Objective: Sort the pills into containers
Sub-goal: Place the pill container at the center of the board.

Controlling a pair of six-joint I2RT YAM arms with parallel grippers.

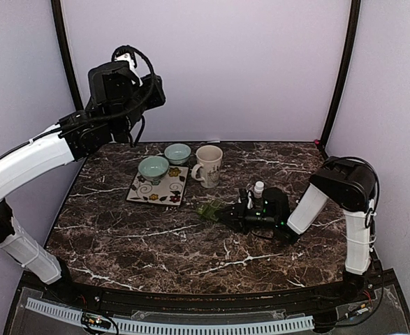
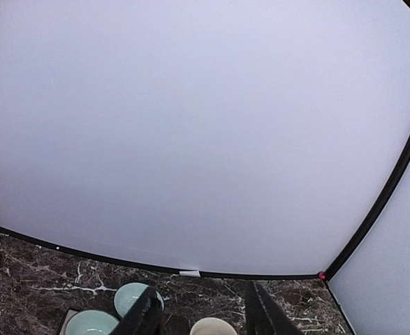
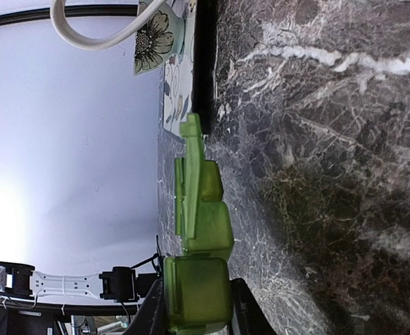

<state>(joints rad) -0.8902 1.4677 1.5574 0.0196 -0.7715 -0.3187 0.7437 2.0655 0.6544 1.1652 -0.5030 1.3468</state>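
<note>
Green pill organiser (image 3: pixel 203 230) was clamped at one end by right gripper (image 3: pixel 198 308); left gripper (image 2: pixel 203 317) hung agape, empty.

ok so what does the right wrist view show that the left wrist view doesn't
Only right wrist: the green pill organizer, its end compartment between that gripper's fingers. Only left wrist: a second teal bowl, the open left gripper and the back wall. Both: one teal bowl, the mug and the marble table.
</note>
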